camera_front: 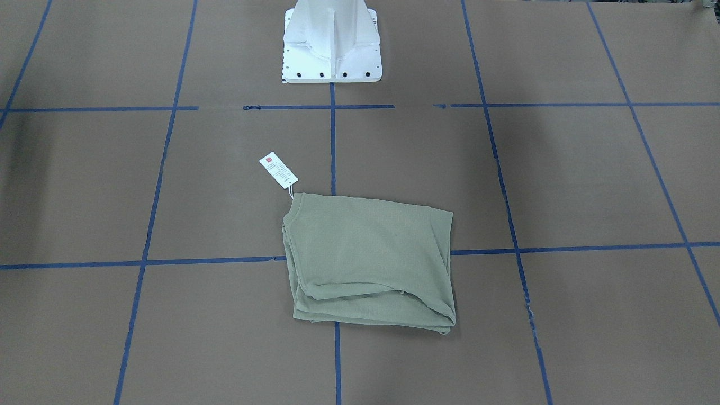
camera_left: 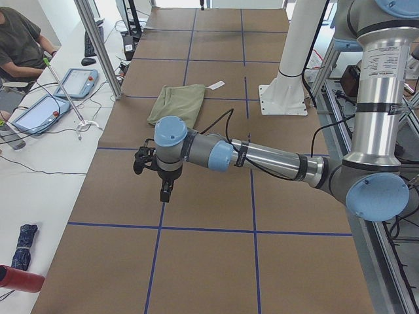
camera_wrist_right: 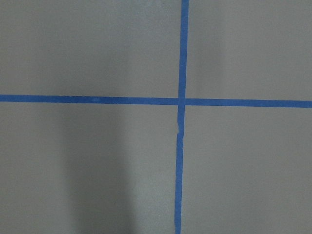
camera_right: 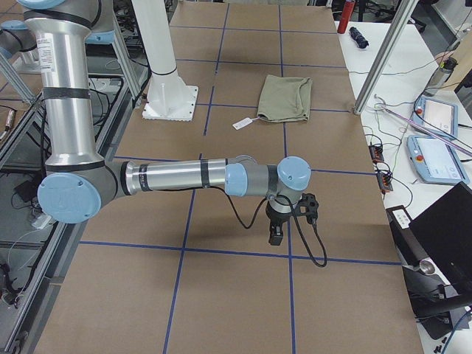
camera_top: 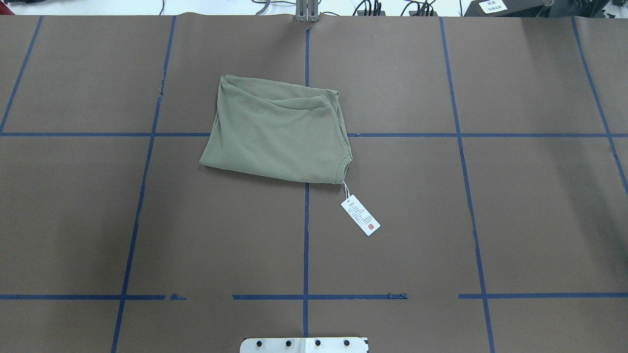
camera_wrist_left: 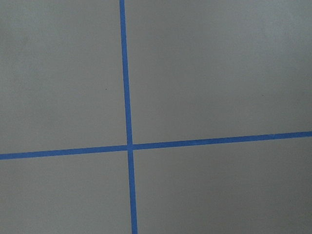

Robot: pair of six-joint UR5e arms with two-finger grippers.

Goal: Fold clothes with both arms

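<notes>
The clothes are one sage-green shirt (camera_front: 371,264) (camera_top: 277,137), lying folded into a compact rectangle near the table's middle. Its white hang tag (camera_front: 278,169) (camera_top: 360,215) lies on a string beside it, towards the robot's base. From the sides the shirt (camera_left: 178,103) (camera_right: 286,98) appears far from both arms. My left gripper (camera_left: 166,193) points down over the table's left end. Over the right end, my right gripper (camera_right: 275,236) hangs the same way. Whether either is open or shut I cannot tell. Both wrist views show only brown table and blue tape.
The white pedestal base (camera_front: 332,42) (camera_right: 169,99) stands behind the shirt. Blue tape lines (camera_top: 306,235) grid the brown table. A person (camera_left: 19,39) sits at a side bench with teach pendants (camera_left: 39,111) (camera_right: 435,158). Metal posts (camera_left: 98,46) rise at the table's edge.
</notes>
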